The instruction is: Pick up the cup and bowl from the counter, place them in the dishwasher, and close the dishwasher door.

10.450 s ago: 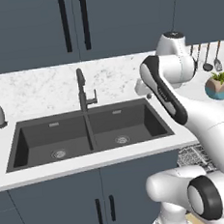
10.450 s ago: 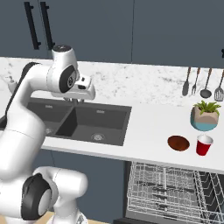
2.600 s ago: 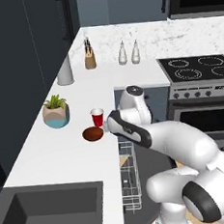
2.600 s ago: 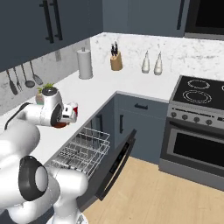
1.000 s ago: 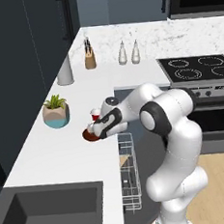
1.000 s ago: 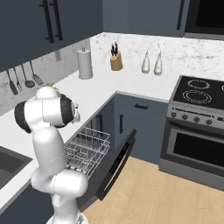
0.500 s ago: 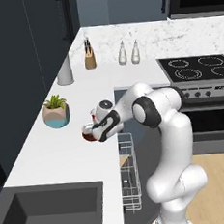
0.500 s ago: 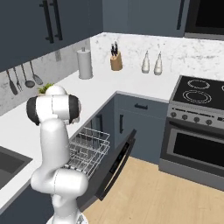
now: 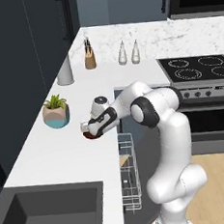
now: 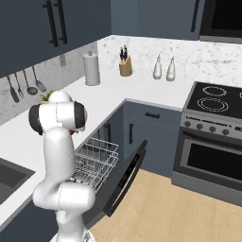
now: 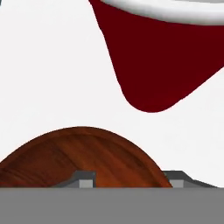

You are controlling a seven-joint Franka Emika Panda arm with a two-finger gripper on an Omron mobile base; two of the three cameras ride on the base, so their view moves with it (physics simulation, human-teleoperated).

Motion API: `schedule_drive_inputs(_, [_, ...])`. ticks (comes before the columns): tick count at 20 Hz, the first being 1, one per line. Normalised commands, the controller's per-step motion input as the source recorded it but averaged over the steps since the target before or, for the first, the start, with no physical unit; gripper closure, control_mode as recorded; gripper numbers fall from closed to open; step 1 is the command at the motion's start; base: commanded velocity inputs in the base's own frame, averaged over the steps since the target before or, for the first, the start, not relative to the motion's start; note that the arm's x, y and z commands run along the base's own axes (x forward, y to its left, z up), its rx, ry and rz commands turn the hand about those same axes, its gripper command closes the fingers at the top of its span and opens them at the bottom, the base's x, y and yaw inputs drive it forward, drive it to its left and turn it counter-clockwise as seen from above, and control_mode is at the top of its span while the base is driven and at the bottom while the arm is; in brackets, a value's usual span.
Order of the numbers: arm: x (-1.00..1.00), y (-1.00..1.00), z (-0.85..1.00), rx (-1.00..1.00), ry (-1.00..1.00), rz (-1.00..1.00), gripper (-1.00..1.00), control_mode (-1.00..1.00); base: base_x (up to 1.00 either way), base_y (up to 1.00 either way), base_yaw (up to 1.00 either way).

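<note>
The arm reaches left from its base, elbow high, forearm angled down to the table (image 9: 55, 153), with the gripper (image 9: 88, 131) low beside the plant pot (image 9: 55, 116). In the hand view the bowl (image 11: 83, 155) sits right at the 2 fingertips (image 11: 83, 178), and the cup (image 11: 166, 57) stands just beyond it. I cannot tell whether the jaws grip anything. Against 0.5 s ago, the hand sits further left and hides the cup in the left base view. The dishwasher door (image 10: 124, 176) hangs open, rack (image 10: 94, 162) out.

Rendered home kitchen: marbled counter (image 10: 142, 87) mid-frame, stove (image 10: 215, 101) at right, knife block (image 10: 125, 66) upper centre, open dishwasher (image 10: 97, 163) below, sink (image 9: 46, 212) lower left.
</note>
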Motion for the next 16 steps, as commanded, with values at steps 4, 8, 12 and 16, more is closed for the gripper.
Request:
schedule_drive_inputs(4, [-0.43, -0.01, 0.03, 0.00, 0.00, -0.06, 1.00, -1.00, 0.00, 0.00, 0.00])
schedule_drive_inputs(8, [-0.61, -0.10, 0.15, 0.00, 0.00, -0.01, 1.00, -1.00, 0.00, 0.00, 0.00])
schedule_drive_inputs(12, [-0.52, -0.15, 0.29, 0.00, -0.01, 0.00, 1.00, -1.00, 0.00, 0.00, 0.00])
schedule_drive_inputs(16, [-0.47, -0.30, 0.40, 0.00, -0.02, 0.00, 1.00, -1.00, 0.00, 0.00, 0.00])
